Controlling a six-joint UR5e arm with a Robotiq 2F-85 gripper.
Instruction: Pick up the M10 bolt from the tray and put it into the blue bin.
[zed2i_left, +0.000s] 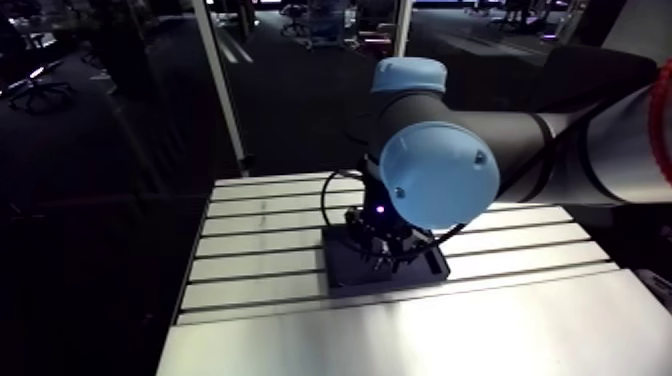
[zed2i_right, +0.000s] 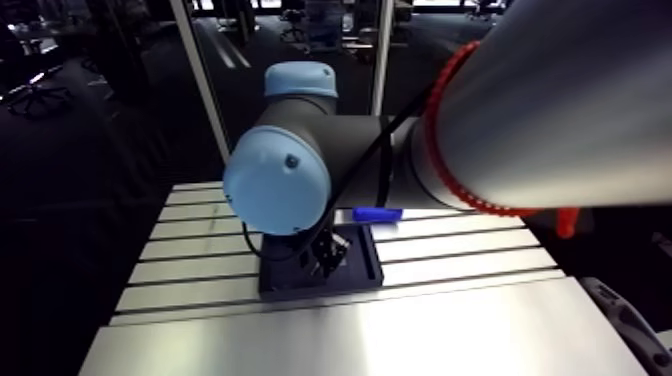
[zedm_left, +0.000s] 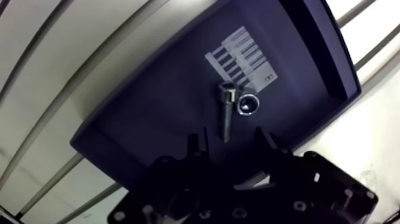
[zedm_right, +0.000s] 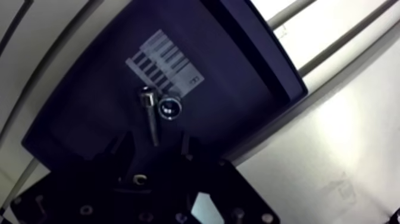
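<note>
M10 bolt (zedm_left: 226, 116), tip between spread jaws

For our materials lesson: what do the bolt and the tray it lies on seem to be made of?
The bolt looks like steel: bright silvery sheen. The tray is probably plastic: dark navy, matt, with a moulded raised rim.
</note>
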